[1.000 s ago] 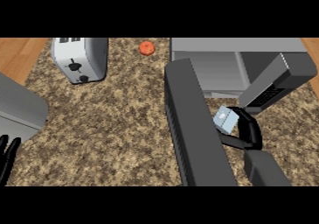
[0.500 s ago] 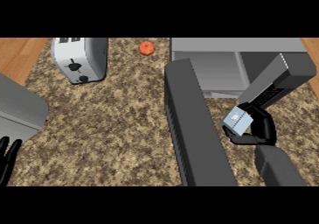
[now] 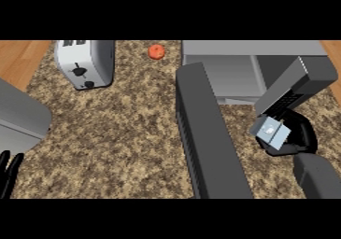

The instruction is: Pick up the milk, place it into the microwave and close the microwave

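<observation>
Speckled brown stone bench (image 3: 124, 135), wood floor at both upper corners. Grey microwave (image 3: 231, 70) at upper right, cavity open toward the viewer; its long dark door (image 3: 207, 140) swung out and running down the middle of the view. Slab of grey appliance (image 3: 14, 112) at left edge, identity unclear. Silver toaster (image 3: 85, 63) at upper left, well apart from the work. Right hand (image 3: 300, 135) at right, just below the microwave's dark side panel, fingers curled round the milk (image 3: 271, 131), a small pale carton held tilted above the bench, right of the door and near the cavity mouth, not yet inside. Left hand (image 3: 6, 175) at lower left edge, fingers straight and up, resting. Small orange-red item (image 3: 157, 51) at the top of the bench, too small to identify. Handling, as judgement: carton likely light, fairly stiff but with walls that could dent; smooth faces may slip, so a hold across the two broad flat sides around mid-height looks best, as now. Tilt worth correcting before set-down so the base lands flat. Versus half a second ago: carton and right hand slightly further right in view, at about the same height; versus one second ago, clearly shifted right from nearer the door edge. Left hand, toaster, door unchanged.
</observation>
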Controlling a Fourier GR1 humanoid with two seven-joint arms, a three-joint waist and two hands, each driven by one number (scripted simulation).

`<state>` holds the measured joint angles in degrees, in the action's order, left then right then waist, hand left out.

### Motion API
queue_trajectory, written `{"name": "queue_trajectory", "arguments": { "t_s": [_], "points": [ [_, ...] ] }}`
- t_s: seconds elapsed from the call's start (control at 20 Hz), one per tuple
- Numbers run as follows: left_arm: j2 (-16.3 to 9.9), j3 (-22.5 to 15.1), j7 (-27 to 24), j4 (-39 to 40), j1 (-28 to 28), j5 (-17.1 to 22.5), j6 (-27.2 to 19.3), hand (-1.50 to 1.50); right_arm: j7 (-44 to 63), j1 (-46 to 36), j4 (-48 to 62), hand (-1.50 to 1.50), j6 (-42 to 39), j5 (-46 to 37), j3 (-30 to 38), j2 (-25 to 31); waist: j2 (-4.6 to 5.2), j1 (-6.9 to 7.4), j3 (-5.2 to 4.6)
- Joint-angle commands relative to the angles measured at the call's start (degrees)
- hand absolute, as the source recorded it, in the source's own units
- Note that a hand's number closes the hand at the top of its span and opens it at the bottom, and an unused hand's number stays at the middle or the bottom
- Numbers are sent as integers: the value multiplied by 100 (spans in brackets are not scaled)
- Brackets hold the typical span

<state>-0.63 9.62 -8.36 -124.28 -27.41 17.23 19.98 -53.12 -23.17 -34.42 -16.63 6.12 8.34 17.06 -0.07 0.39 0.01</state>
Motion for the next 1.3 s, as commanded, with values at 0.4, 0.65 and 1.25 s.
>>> {"name": "queue_trajectory", "arguments": {
  "t_s": [0.4,0.65,1.25],
  "points": [
    [-109,313,169,217,352,94,-63,-150,1123,406,-2360,150,539,-49,-535,-521,-3,-43,-3],
    [3,353,-31,351,67,113,187,-150,1992,-517,-2097,150,1105,-310,-580,-708,7,24,-3],
    [-72,475,15,540,405,119,363,-150,1363,-2751,867,150,1513,-793,-167,-802,70,169,4]
  ]
}}
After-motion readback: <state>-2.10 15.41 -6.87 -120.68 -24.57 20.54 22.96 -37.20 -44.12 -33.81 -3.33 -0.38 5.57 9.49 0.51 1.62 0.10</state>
